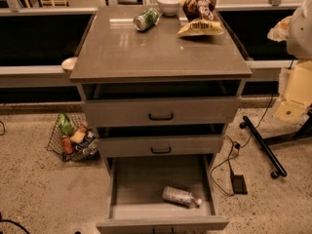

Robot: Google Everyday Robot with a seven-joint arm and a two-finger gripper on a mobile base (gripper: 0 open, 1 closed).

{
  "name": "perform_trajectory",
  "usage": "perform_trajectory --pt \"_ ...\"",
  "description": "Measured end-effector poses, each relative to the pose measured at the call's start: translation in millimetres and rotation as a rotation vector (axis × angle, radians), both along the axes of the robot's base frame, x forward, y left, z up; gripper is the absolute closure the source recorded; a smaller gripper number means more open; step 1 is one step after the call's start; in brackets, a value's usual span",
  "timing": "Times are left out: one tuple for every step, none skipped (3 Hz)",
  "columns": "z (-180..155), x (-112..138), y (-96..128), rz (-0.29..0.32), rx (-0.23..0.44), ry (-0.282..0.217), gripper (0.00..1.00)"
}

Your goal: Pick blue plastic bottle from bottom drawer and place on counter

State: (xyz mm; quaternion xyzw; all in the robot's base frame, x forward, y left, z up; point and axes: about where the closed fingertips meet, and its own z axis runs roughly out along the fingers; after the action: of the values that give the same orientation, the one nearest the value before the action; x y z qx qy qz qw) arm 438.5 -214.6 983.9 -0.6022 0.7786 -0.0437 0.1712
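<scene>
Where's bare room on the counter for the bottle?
The counter is bare across its front half, up to the green can. The back edge is crowded: green can, bowl, chip bag. The hand hangs right of the counter.

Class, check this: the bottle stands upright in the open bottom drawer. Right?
No. In the camera view the bottle lies on its side in the open bottom drawer. The gripper is at the right edge.

Your one camera looks down from high in front of the cabinet (124, 115), near enough that counter (156, 52) and bottom drawer (139, 179) span the frame; the gripper (294, 94) is at the right edge.
</scene>
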Motion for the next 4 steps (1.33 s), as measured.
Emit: perform_trajectory --pt "-2 1 0 0.001 0.001 0.002 0.0" --pt "-44 11 4 0.014 0.019 0.04 0.0" --pt "-101 16 12 0.046 0.051 0.087 0.0" --pt "-157 17 20 0.07 0.093 0.128 0.0"
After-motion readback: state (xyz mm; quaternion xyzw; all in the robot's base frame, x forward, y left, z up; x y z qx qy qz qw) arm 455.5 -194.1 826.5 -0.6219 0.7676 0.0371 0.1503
